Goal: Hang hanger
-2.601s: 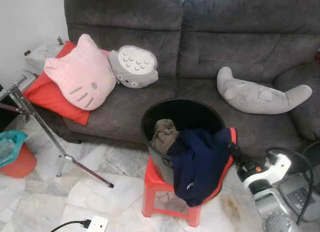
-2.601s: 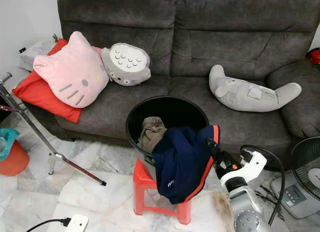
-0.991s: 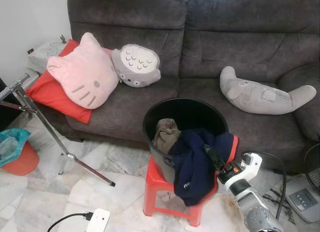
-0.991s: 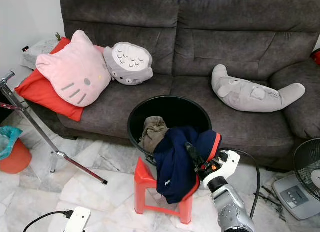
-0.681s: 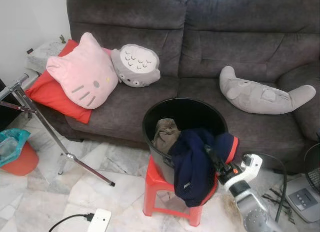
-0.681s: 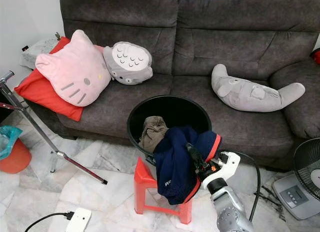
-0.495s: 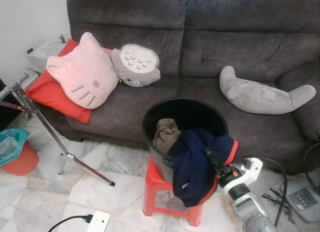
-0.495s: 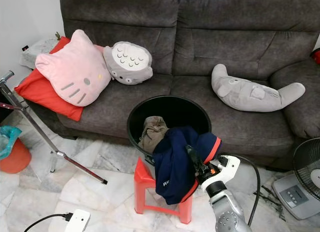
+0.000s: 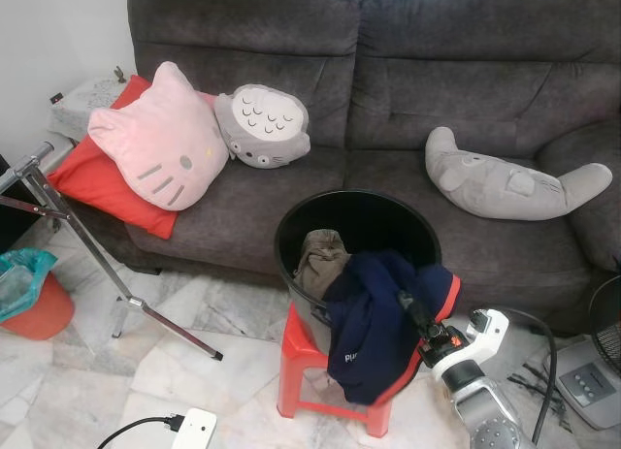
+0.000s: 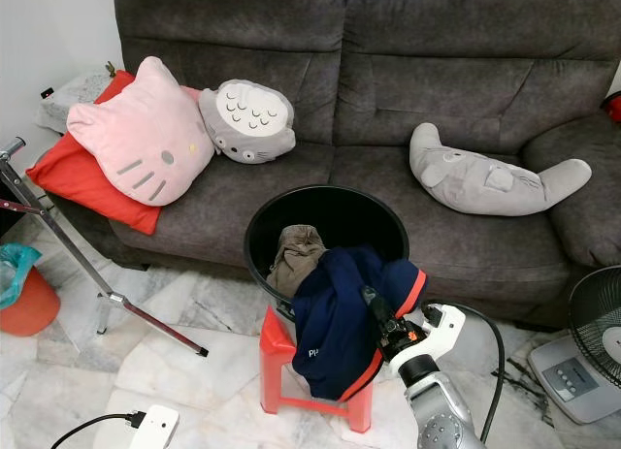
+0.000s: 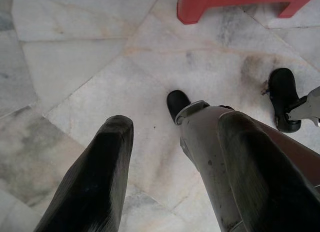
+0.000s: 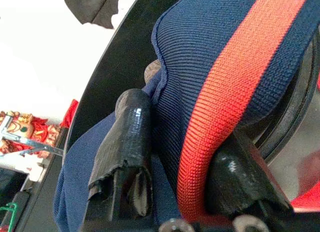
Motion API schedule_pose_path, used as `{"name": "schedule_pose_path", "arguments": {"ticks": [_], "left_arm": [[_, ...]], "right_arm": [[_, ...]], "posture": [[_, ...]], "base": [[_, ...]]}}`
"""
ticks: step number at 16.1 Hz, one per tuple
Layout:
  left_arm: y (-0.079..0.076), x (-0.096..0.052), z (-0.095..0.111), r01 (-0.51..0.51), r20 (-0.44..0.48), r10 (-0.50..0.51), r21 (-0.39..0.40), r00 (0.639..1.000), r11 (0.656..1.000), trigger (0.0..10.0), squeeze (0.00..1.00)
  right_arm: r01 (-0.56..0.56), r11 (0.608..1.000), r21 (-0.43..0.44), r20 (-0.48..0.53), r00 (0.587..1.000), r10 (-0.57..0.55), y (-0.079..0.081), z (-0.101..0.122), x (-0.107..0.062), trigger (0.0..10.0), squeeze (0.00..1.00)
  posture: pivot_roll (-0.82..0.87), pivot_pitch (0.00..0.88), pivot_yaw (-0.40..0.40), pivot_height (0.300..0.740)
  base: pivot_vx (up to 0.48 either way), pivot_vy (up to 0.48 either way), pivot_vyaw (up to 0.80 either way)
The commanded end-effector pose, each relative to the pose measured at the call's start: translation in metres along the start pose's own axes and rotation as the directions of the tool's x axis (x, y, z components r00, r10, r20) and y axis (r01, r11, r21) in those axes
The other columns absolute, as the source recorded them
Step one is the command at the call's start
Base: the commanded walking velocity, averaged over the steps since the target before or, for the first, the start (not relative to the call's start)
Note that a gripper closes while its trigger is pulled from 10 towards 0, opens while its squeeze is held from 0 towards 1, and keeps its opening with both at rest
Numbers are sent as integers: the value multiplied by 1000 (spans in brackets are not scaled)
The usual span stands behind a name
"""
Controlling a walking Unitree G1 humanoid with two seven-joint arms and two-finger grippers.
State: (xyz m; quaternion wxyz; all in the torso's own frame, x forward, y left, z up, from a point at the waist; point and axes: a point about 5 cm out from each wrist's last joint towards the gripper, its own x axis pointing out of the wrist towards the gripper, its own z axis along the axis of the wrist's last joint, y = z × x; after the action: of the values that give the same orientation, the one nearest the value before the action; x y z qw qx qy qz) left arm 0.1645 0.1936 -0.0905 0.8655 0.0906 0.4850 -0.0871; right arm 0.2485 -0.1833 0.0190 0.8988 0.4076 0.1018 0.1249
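Note:
A navy garment with a red stripe (image 9: 374, 318) hangs over the front rim of a black bucket (image 9: 291, 226). The bucket stands on a red stool (image 9: 296, 357) in front of the sofa. A brown cloth (image 9: 320, 260) lies inside the bucket. My right gripper (image 9: 411, 308) reaches in from the lower right and is open around the garment's red-striped edge (image 12: 220, 66), with cloth between its fingers (image 12: 127, 137). My left gripper (image 11: 175, 124) hangs open over the marble floor beside my own leg.
A dark grey sofa (image 9: 408, 71) carries a pink cat cushion (image 9: 160, 144), a grey round plush (image 9: 262, 127) and a long grey plush (image 9: 505, 182). Metal stand legs (image 9: 92, 274) and an orange bin (image 9: 29, 308) are left. A fan base (image 9: 587, 381), a cable and a power strip (image 9: 194, 430) lie on the floor.
My right gripper has moved left over the garment's right edge. The garment still hangs over the bucket's rim. The camera shifted slightly.

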Motion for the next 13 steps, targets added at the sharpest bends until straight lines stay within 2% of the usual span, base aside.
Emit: {"name": "schedule_pose_path", "arguments": {"ticks": [1, 11, 12, 13], "left_arm": [[1, -1, -5, 4, -13, -4, -1, 1000, 1000, 10000, 0], [4, -2, -9, -4, -27, 4, 10, 1000, 1000, 10000, 0], [5, -3, -10, -6, -31, 7, 9, 999, 1000, 10000, 0], [6, -3, -12, -8, -35, 9, 8, 999, 1000, 10000, 0]], "right_arm": [[-32, 999, -24, 1, 999, 32, 7, 2, 3, 0, 0], [14, 999, -36, 42, 999, -13, 1, 14, 3, 0, 0], [27, 999, -43, 45, 999, -25, 1, 14, 4, 3843, 0], [59, 996, -62, 54, 997, -56, -2, 14, 4, 10000, 0]], "posture": [[-86, 0, 50, 740], [-89, 0, 50, 740], [-89, 0, 50, 740], [-83, 0, 48, 740]], "base": [[0, 0, 0], [0, 0, 0], [0, 0, 0], [0, 0, 0]]}}
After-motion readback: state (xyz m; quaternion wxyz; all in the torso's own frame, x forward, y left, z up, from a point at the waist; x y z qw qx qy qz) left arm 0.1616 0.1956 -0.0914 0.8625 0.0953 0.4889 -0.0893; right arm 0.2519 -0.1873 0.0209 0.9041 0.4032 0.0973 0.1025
